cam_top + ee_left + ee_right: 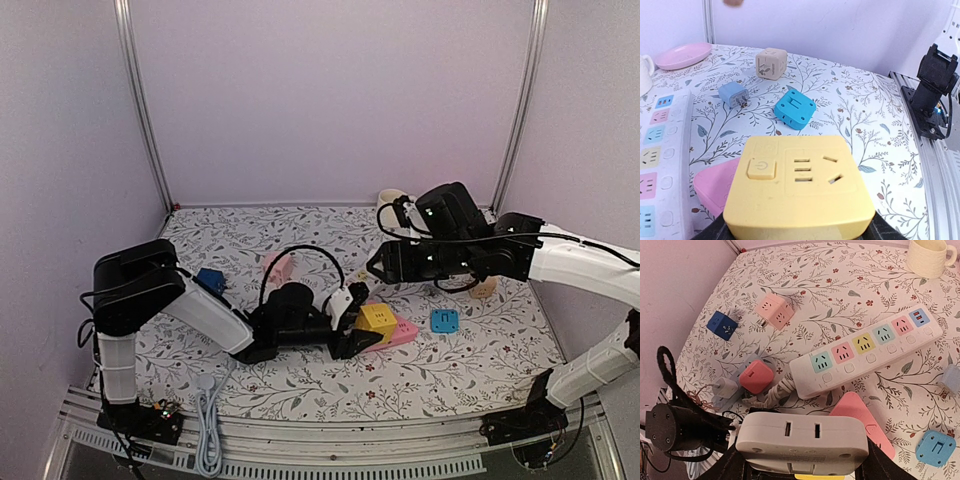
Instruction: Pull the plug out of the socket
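The yellow socket cube (378,320) is held a little above the table by my left gripper (352,338), its black fingers (710,234) pressed on both sides. In the left wrist view the cube's face (797,185) shows a power button and bare slots with nothing plugged in. My right gripper (375,266) is a little above and behind the cube. In the right wrist view it (802,462) is shut on a white plug block (802,437), and a sliver of yellow shows under the block. In the top view the gripper hides the white plug.
A flat pink socket (400,333) lies beside the yellow cube. A white power strip (865,352), a blue square adapter (445,320), a beige cube (771,63), a light blue plug (733,95), a pink cube (280,266), a dark blue cube (210,280) and a cup (927,256) lie around.
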Tool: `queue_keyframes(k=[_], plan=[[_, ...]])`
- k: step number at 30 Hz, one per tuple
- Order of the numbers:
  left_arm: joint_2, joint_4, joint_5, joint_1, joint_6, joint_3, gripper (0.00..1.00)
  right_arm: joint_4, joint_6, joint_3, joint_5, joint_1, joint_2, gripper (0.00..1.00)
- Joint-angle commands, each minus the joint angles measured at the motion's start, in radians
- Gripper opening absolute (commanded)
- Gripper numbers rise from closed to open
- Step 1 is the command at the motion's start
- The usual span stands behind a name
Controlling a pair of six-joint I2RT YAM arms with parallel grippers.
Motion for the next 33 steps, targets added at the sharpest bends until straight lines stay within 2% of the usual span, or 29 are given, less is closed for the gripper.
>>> queue_keyframes(k=[1, 10, 15, 19, 24, 33], plan=[[0.042, -0.109, 0.014, 0.004, -0.025, 0.003, 0.27, 0.039, 0.017, -0.022, -0.004, -0.014, -0.036, 0.31], [0.01, -0.148, 0.013, 0.004, -0.014, 0.014, 0.27, 0.036, 0.026, -0.277, -0.006, -0.285, -0.164, 0.32], [0.002, -0.166, 0.017, 0.004, -0.01, 0.025, 0.28, 0.086, 0.035, -0.475, -0.015, -0.505, -0.213, 0.34], [0.0, -0.173, 0.019, 0.005, -0.009, 0.032, 0.28, 0.167, 0.034, -0.596, -0.088, -0.678, -0.236, 0.36], [-0.006, -0.186, 0.023, 0.005, -0.005, 0.037, 0.28, 0.208, 0.01, -0.646, -0.085, -0.744, -0.22, 0.49], [-0.012, -0.196, 0.024, 0.007, -0.001, 0.044, 0.28, 0.249, 0.006, -0.66, -0.115, -0.755, -0.172, 0.77]])
